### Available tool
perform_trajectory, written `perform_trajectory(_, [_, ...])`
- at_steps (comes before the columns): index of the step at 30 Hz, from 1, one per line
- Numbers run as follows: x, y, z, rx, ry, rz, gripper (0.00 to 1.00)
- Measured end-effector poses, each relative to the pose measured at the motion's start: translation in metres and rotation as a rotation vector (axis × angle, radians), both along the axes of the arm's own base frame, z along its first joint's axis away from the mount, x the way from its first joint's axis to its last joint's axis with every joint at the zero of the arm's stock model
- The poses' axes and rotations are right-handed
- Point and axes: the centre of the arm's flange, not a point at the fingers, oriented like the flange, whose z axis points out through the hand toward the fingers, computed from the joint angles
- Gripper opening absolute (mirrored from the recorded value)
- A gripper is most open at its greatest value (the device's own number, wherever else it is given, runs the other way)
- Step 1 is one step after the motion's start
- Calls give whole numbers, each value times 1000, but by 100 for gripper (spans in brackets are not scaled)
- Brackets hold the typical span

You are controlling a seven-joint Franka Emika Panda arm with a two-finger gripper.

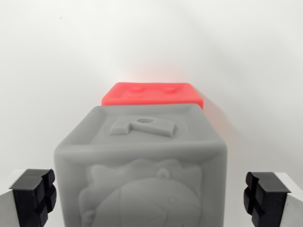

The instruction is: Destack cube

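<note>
A grey cube [141, 161] with a raised figure on its top face and an embossed animal on its near side fills the lower middle of the wrist view. Behind it a red cube [152, 93] shows only its top, with small studs on it; its lower part is hidden by the grey one. Whether the grey cube stands on another one cannot be told. My gripper [150, 196] is open, its black fingertips [34, 194] at the wrist view's left and right, one on each side of the grey cube with a gap to each side.
A plain white surface [57, 56] stretches all around and behind the two cubes. A reddish glow from the red cube falls on it.
</note>
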Motion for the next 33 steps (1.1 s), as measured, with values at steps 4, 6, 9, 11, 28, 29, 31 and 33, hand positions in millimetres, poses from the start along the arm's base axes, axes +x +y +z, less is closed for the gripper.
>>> perform_trajectory(4, [0, 0, -6, 0, -1, 0, 100])
perform_trajectory(6, [0, 0, -8, 0, -1, 0, 100])
perform_trajectory(9, [0, 0, -10, 0, -1, 0, 100])
perform_trajectory(11, [0, 0, -10, 0, -2, 0, 0])
perform_trajectory(28, [0, 0, -10, 0, -2, 0, 0])
perform_trajectory(29, [0, 0, -10, 0, -2, 0, 0])
perform_trajectory(31, [0, 0, -10, 0, -2, 0, 0])
perform_trajectory(33, [0, 0, -10, 0, -2, 0, 0])
